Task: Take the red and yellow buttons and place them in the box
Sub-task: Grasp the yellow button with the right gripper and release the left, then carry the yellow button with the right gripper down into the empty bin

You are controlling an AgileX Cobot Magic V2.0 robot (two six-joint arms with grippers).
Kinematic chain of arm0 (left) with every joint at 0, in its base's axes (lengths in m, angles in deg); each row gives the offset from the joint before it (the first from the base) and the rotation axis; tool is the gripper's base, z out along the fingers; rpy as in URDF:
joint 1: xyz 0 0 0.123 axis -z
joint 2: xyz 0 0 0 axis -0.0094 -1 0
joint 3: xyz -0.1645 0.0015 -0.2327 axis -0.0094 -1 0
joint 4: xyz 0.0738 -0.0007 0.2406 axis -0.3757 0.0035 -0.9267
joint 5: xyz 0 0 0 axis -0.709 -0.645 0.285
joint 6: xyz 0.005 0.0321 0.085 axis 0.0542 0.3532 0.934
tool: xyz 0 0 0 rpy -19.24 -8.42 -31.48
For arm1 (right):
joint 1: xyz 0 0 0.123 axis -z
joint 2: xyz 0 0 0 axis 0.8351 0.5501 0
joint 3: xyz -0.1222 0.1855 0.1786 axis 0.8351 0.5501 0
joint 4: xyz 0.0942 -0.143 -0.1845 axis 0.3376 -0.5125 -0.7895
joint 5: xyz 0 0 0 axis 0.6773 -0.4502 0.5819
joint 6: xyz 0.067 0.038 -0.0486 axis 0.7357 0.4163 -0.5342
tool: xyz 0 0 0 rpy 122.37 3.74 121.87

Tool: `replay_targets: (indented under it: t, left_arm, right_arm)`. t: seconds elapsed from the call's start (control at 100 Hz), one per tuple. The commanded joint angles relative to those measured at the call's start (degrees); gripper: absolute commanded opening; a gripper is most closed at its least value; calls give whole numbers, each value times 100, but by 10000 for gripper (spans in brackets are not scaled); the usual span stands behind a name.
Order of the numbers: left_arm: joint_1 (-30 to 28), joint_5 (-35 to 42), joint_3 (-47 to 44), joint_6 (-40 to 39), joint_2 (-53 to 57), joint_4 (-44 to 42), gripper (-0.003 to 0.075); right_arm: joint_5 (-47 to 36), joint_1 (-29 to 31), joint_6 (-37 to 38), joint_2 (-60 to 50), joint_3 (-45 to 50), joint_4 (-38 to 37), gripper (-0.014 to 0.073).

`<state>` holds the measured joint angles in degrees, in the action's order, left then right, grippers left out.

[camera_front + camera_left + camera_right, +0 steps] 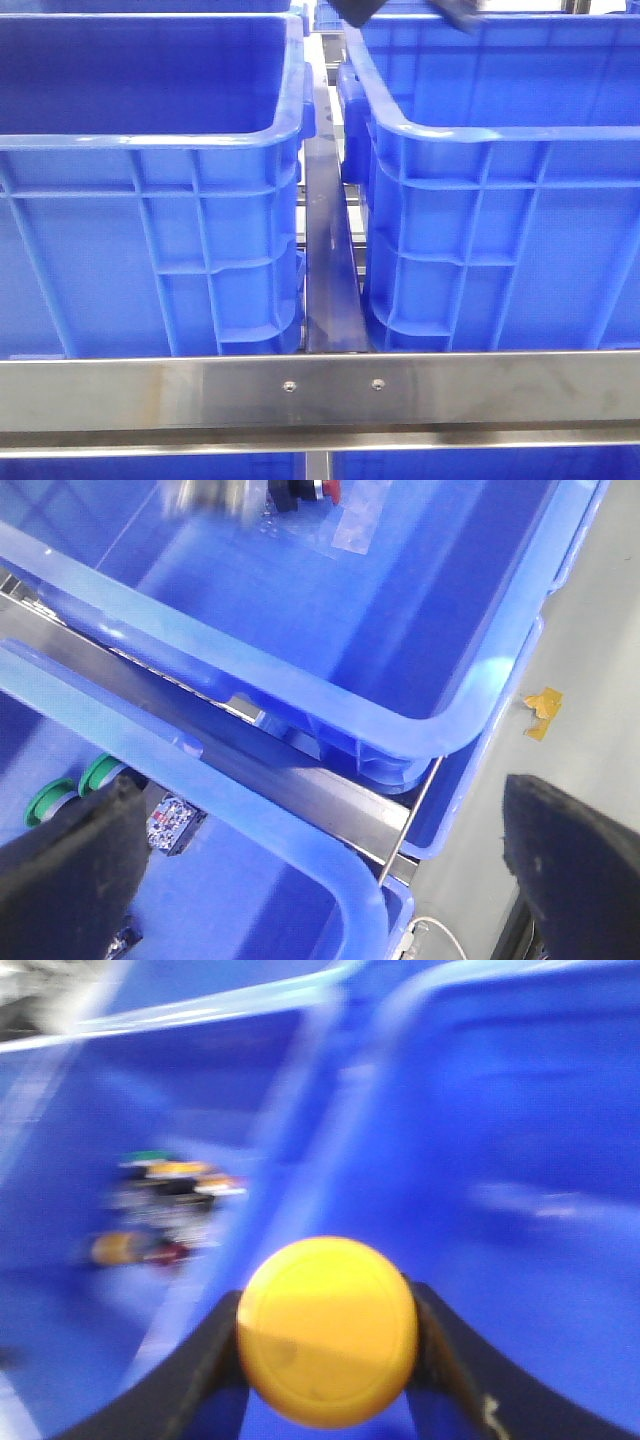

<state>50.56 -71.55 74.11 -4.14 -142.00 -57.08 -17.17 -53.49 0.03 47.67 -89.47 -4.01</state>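
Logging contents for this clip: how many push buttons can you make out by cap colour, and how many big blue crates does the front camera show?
Yellow domed-cap push button, clamped in the right gripper: 1
Red-capped push button: 1
Large blue plastic crates: 2
Total: 4
The blurred pile of parts is not countable.

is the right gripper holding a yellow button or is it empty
Holding one: the right gripper has its fingers shut against both sides of a yellow button.

Glossy plastic crates (150, 230), brushed-metal rail (320, 390)

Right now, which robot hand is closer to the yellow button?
Right. The right gripper has the yellow button clamped between its fingers. The left gripper hangs open over the blue crates, holding nothing.
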Motion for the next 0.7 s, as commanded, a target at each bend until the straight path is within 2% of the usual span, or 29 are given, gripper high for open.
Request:
replay_targets:
  t: [0.0,0.11,0.23,0.37,0.63,0.69]
  left_arm:
    - [40,296,200,-10,220,-11,673]
    - [40,296,200,-10,220,-11,672]
    - [40,296,200,-10,220,-11,672]
    - [40,296,200,-10,220,-11,672]
    - [40,296,200,-20,220,-18,672]
    - [40,309,200,-20,220,-18,672]
  right_arm:
    - [-595,189,-71,-139,-213,-327,198]
    - [-1353,230,-71,-92,-213,-993,198]
    - [-2294,230,-71,109,-213,-1366,198]
    - [-3110,230,-71,478,-226,-1387,198]
    - [-4007,230,-71,1271,-252,-1387,198]
    - [-3993,230,-92,1453,-345,-1393,198]
